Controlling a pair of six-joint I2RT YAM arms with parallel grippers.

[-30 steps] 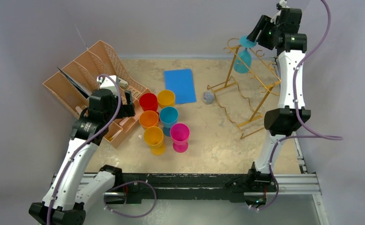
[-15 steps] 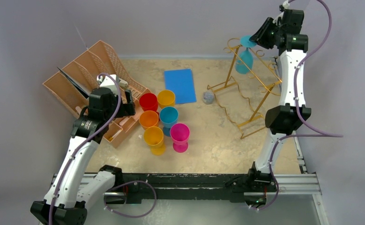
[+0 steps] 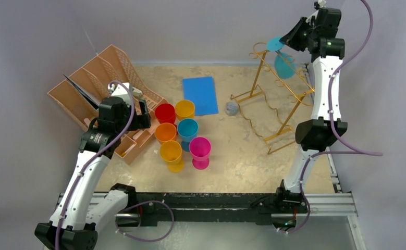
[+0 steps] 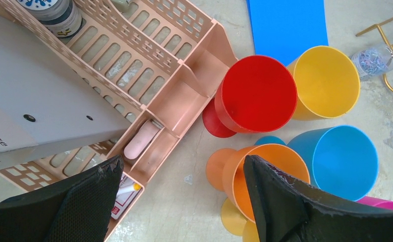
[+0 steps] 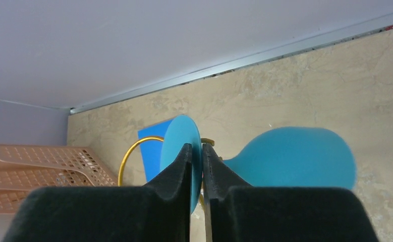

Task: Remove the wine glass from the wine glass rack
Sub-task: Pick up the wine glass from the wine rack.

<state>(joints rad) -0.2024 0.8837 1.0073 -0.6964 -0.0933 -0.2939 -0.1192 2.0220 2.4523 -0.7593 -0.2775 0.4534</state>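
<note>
Right wrist view shows you the right end effector [image 5: 197, 166] pinched shut on the flat foot of the teal wine glass [image 5: 295, 156], held at the top of the gold wine glass rack [image 5: 126, 156], far right, ready to slide clear, while the left end effector [image 4: 183, 166] hangs open near left.

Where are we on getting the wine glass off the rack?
Done: the right hand is shut on the foot of the wine glass, at the top of the wine glass rack. In hand: the glass is tilted, close to the rack; whether it has cleared the wires cannot be told. Left: draw it fully away.
</note>
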